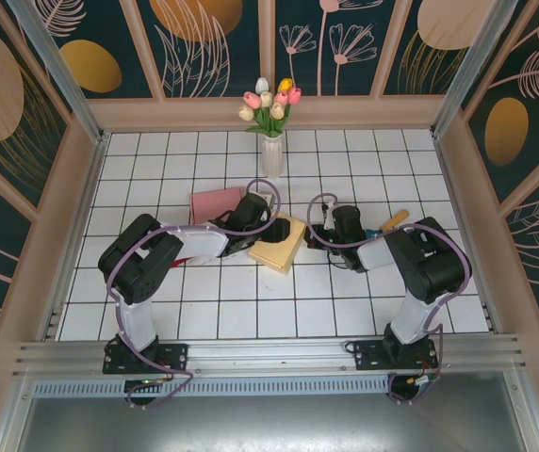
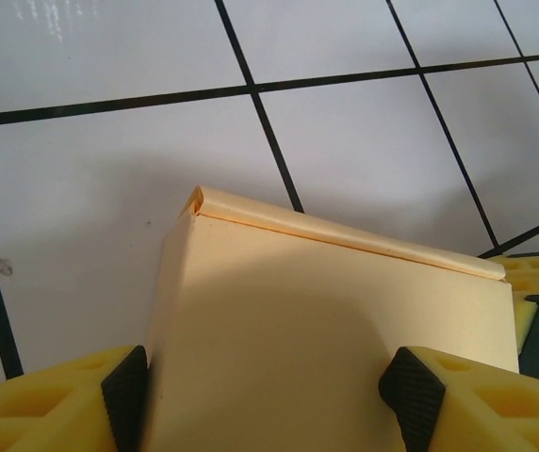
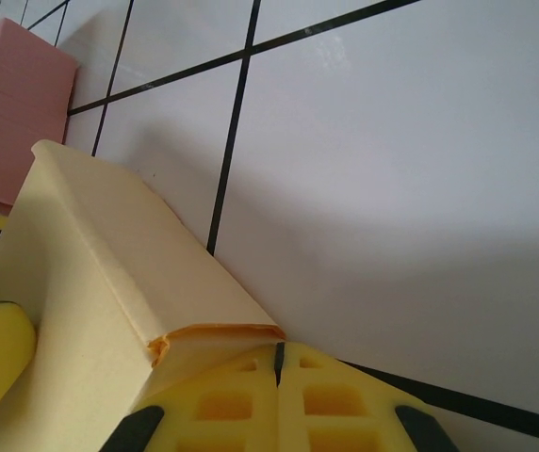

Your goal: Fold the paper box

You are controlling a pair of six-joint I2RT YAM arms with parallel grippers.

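Note:
The yellow paper box [image 1: 279,243] lies closed and flat-topped in the middle of the tiled table, its folded far edge [image 2: 345,235] facing away in the left wrist view. My left gripper [image 1: 262,224] is open over the box's left end, and its black pads [image 2: 123,395] stand wide apart with the box top between them. My right gripper [image 1: 318,234] is at the box's right end. Its yellow fingers [image 3: 222,405] are shut together, their tips against the tucked end flap [image 3: 218,331] with nothing held between them.
A pink box [image 1: 215,202] lies just behind the left gripper, also visible as pink box [image 3: 20,104]. A white vase of tulips [image 1: 271,151] stands at the back centre. An orange-yellow tool [image 1: 397,219] lies beside the right arm. Frame walls enclose the table.

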